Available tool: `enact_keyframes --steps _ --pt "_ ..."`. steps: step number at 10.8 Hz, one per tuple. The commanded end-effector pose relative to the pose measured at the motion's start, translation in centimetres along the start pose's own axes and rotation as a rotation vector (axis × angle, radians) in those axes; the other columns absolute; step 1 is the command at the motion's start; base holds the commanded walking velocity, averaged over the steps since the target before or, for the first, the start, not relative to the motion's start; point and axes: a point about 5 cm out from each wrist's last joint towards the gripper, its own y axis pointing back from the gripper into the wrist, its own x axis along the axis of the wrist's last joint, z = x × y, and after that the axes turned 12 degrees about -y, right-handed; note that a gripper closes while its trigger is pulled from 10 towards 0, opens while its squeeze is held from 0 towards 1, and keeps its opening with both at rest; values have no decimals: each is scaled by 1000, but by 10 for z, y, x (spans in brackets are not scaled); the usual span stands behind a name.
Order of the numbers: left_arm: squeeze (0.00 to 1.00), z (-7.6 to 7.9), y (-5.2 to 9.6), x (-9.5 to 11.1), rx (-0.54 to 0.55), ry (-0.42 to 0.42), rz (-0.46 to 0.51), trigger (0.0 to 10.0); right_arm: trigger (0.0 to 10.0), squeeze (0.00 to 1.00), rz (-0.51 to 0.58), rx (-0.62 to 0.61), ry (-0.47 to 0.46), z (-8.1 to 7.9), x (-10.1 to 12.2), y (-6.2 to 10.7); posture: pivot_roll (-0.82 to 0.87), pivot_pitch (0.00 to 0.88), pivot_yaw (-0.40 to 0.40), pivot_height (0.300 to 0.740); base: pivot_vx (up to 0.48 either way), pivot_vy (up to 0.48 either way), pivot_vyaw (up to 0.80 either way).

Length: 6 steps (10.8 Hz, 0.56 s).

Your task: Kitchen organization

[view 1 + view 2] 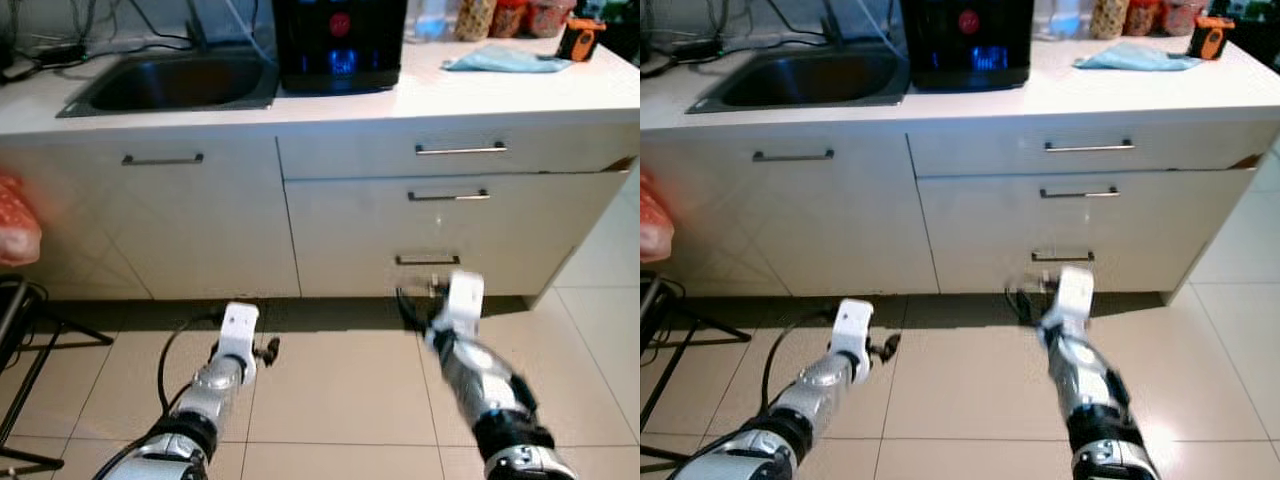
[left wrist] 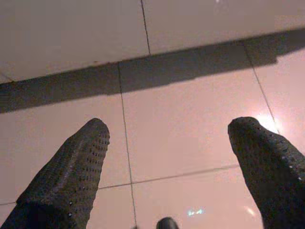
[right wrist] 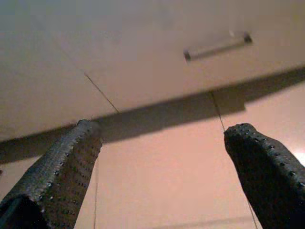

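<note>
The pale square floor tiles (image 1: 330, 400) are showing a smooth, glossy glaze, catching bright glints in the left wrist view. The cream cabinet fronts (image 1: 200, 230) are looking smooth and satin, carrying thin brushed-metal bar handles (image 1: 460, 149). The white countertop (image 1: 480, 92) is appearing smooth and faintly shiny. The dark metal sink basin (image 1: 170, 82) is gleaming dully. The black box-shaped appliance (image 1: 338, 45) is looking like glossy plastic. The light-blue cloth (image 1: 505, 60) is lying soft and matt. The black dotted fingers (image 2: 71, 176) are looking rough and rubbery.
</note>
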Motion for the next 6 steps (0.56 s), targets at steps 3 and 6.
enact_keyframes --steps 3,6 --pt "0 -5 4 -22 12 -46 -82 10000 10000 0 -112 -81 -34 14 -37 3 -37 0 94 740 0 0 0" --pt "0 4 9 -42 -20 -17 -142 10000 10000 0 -226 -148 13 33 -74 17 -38 0 84 740 0 0 0"
